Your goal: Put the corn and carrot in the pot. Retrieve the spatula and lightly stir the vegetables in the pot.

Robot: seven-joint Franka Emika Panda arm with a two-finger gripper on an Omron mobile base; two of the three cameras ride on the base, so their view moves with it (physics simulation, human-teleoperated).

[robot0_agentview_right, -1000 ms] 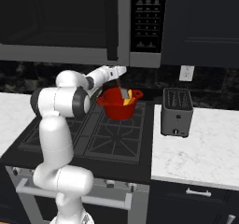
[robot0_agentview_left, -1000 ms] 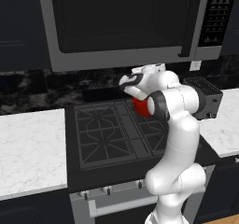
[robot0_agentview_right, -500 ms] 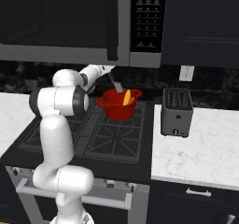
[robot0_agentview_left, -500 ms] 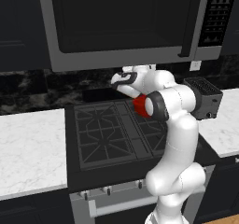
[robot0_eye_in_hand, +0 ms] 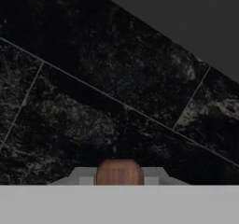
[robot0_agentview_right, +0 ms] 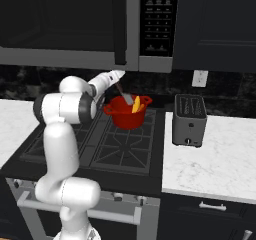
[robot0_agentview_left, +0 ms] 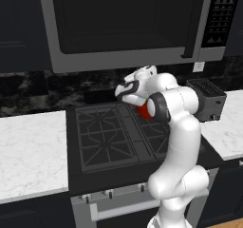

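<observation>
Fingers [robot0_eye_in_hand: 119, 181] clenched on the spatula [robot0_eye_in_hand: 119, 172]: in the hand view its rounded reddish-brown end sits squarely between the two grey finger pads, with dark marbled backsplash tiles [robot0_eye_in_hand: 116, 92] beyond.

Right base view: the spatula [robot0_agentview_right: 125, 95] slants down from the hand toward the pot [robot0_agentview_right: 128, 114], its pale lower end reaching into the pot near its middle, beside the yellow-orange piece. Whether the tip touches the contents cannot be told.

Pot is red, round, two loop handles; it stands on the stove [robot0_agentview_right: 115, 151], at the rear right burner, near the stove's back edge. Inside, the vegetables [robot0_agentview_right: 136, 105]: one yellow-orange piece leaning against the inner wall toward the right; individual pieces cannot be told apart.

Left base view: the hand [robot0_agentview_left: 129, 90] hangs over the rear of the stove [robot0_agentview_left: 104, 137], the forearm covering most of the pot [robot0_agentview_left: 142, 112]; a red sliver shows below the wrist.

Surroundings: microwave [robot0_agentview_right: 100, 24] mounted above the stove, keypad on its right. Grey toaster [robot0_agentview_right: 190, 120] on the white marble tabletop [robot0_agentview_right: 210, 159] just right of the stove, toward the rear edge. A second stretch of white tabletop [robot0_agentview_left: 28, 156] lies left of the stove. Wall outlet [robot0_agentview_right: 200, 78] above the toaster.
</observation>
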